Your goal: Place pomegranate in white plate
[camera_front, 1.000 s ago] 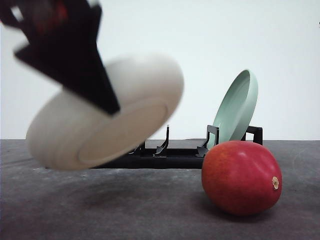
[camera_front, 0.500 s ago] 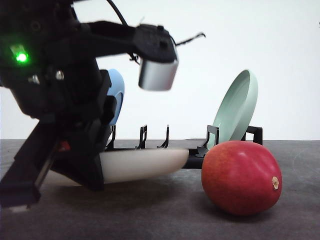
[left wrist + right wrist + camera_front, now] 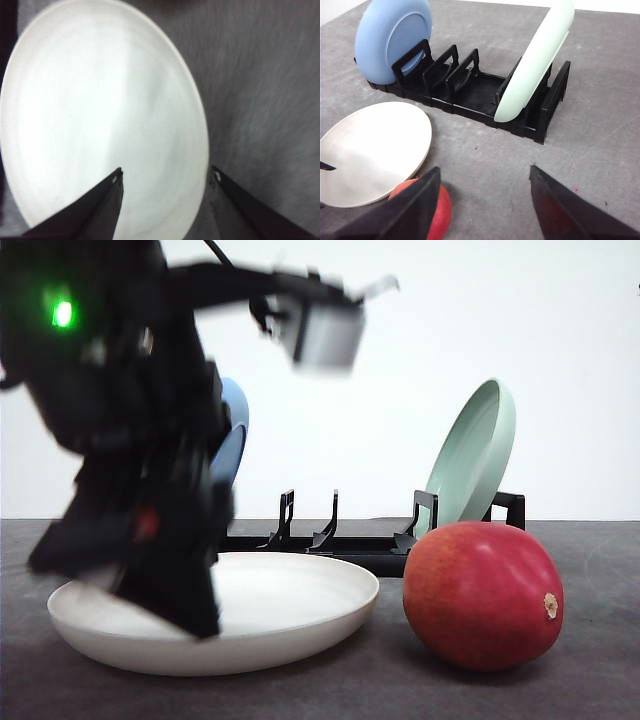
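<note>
We see the glossy red, roundish pomegranate (image 3: pixel 483 596) with its small tan nub resting on the dark grey worktop (image 3: pixel 580 680), just beside the rim of the shallow cream-white round plate (image 3: pixel 290 610), which lies flat on that same worktop. Behind the pomegranate stands a black slotted dish rack (image 3: pixel 470 85) holding a pale green plate (image 3: pixel 472 455) tilted on edge and a blue plate (image 3: pixel 392 40) at the far end of the rack from the green one.

Our main worry is the fruit's shape: a smooth round body like this could roll away from the white plate if an end effector finger nudges it off-centre, or slip out of a shallow pinch. The plate's low rim may also let it roll back out once released.

The left end effector (image 3: pixel 165 200) hangs over the white plate, on the side away from the pomegranate, fingers spread and empty. The right end effector (image 3: pixel 485 200) hovers near the pomegranate, also spread wide; the fruit peeks out beside one finger rather than between the two.
</note>
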